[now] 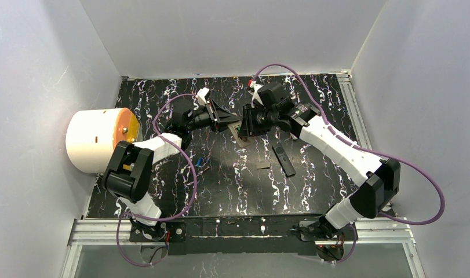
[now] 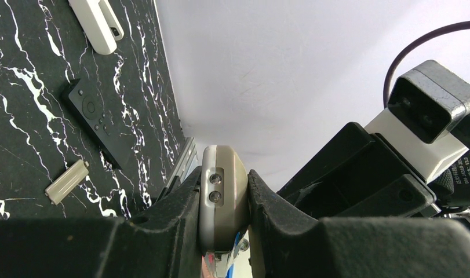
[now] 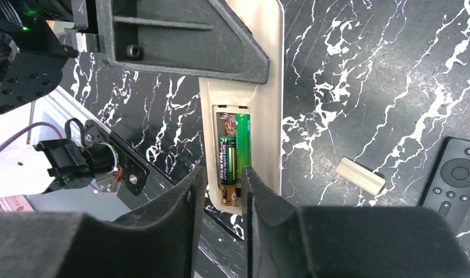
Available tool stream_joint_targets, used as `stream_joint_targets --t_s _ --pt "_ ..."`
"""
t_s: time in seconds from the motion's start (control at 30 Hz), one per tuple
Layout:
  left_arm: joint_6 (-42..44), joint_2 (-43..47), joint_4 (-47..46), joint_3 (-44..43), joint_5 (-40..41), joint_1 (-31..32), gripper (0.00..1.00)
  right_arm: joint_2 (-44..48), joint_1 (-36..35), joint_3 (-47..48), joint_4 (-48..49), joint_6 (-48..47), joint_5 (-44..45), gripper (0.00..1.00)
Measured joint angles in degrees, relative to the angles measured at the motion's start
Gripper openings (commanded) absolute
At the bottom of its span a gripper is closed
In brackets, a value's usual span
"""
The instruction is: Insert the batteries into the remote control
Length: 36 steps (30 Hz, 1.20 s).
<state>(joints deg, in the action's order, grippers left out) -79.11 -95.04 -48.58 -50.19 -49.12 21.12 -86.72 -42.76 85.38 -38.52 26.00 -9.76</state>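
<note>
Lying loose on the mat left of centre, a blue battery (image 1: pixel 199 162) is waiting well apart from both arms. The left gripper (image 2: pixel 222 186) is clamping the beige remote (image 2: pixel 223 200) by its edges, probably so that the open bay is facing the other arm. The right gripper (image 3: pixel 225 174) is hovering at that bay, fingers narrowly parted around the lower ends of two green batteries (image 3: pixel 235 150); whether it is pinching one I cannot tell. Only the right wrist view is showing those seated cells clearly; from above, the grippers are partly masking them. Farther right, the detached cover (image 2: pixel 67 181) and a black remote (image 2: pixel 99 121) are lying on the mat.
</note>
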Motion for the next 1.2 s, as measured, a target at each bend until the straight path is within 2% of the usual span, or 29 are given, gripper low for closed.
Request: stream_joint_targets --t_s 0.1,0.17,0.3,0.57,0.67,0.83,1.0,1.07,1.2 --pt "-0.5 0.0 0.0 0.0 0.5 0.0 0.00 0.3 0.0 -0.1 1.2 1.6 0.2 0.55" --pt "-1.5 0.0 -0.2 0.0 0.7 0.0 0.00 1.6 -0.1 -1.2 3.4 2.9 0.3 0.59" --pt "-4.2 0.0 -0.5 0.0 0.9 0.1 0.00 7.8 -0.1 -6.2 9.8 6.9 1.9 0.73" --pt "-10.0 3.1 -0.7 -0.1 4.3 0.1 0.00 29.5 0.0 -27.3 31.3 18.8 11.1 0.91" --pt "-13.3 4.3 -0.9 -0.6 5.7 0.1 0.00 32.7 0.0 -32.9 36.8 23.7 14.7 0.99" --pt "-16.9 6.2 -1.1 -1.0 7.9 0.5 0.00 32.0 0.0 -37.2 44.3 31.5 16.6 0.99" --pt "-19.8 8.1 -1.1 -1.2 9.1 0.7 0.00 28.0 0.0 -40.4 57.7 41.7 13.2 0.98" --pt "-20.7 8.7 -1.2 -1.2 9.4 0.7 0.00 26.3 0.0 -41.0 61.6 44.9 12.2 0.93" --pt "-22.6 9.2 -1.8 -1.2 9.7 0.7 0.00 25.5 0.0 -41.1 65.9 48.9 11.1 0.73"
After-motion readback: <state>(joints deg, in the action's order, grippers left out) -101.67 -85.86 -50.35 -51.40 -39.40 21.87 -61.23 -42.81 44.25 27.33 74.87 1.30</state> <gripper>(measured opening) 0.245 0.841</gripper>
